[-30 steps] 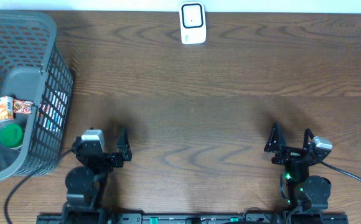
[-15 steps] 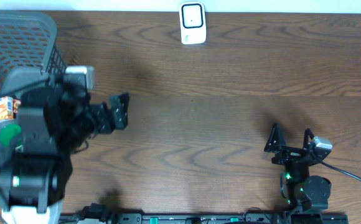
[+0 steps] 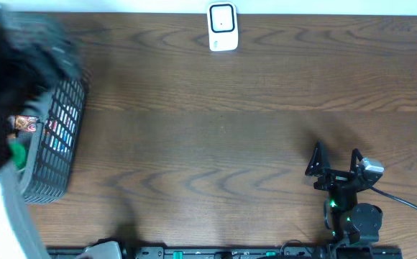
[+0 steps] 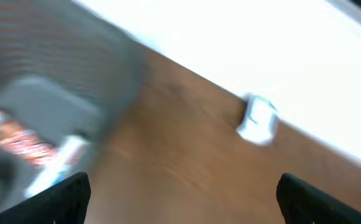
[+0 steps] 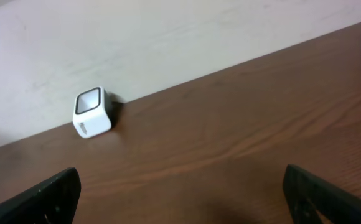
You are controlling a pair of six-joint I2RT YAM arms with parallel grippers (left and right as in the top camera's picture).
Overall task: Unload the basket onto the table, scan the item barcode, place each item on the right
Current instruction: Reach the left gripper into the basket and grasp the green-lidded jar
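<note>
The white barcode scanner (image 3: pixel 222 27) stands at the table's far edge, and shows in the left wrist view (image 4: pixel 258 118) and the right wrist view (image 5: pixel 92 112). Items lie in the grey basket (image 3: pixel 50 169) at the left: an orange-red packet (image 3: pixel 23 124) and a green-lidded thing (image 3: pixel 16 152). My left arm (image 3: pixel 14 50) is a dark blur high over the basket. In its blurred wrist view the left gripper (image 4: pixel 183 205) is open and empty, with the packet (image 4: pixel 18 140) below left. My right gripper (image 3: pixel 336 160) rests open and empty at the near right (image 5: pixel 180 199).
The basket's wall (image 4: pixel 75 56) fills the left of the left wrist view. A pale wall (image 5: pixel 168 37) rises just behind the scanner. Cables and the arm bases (image 3: pixel 352 223) sit along the table's front edge.
My left arm has swung up from its rest at the near left and across to above the basket, jaws still open. The right arm has not moved.
</note>
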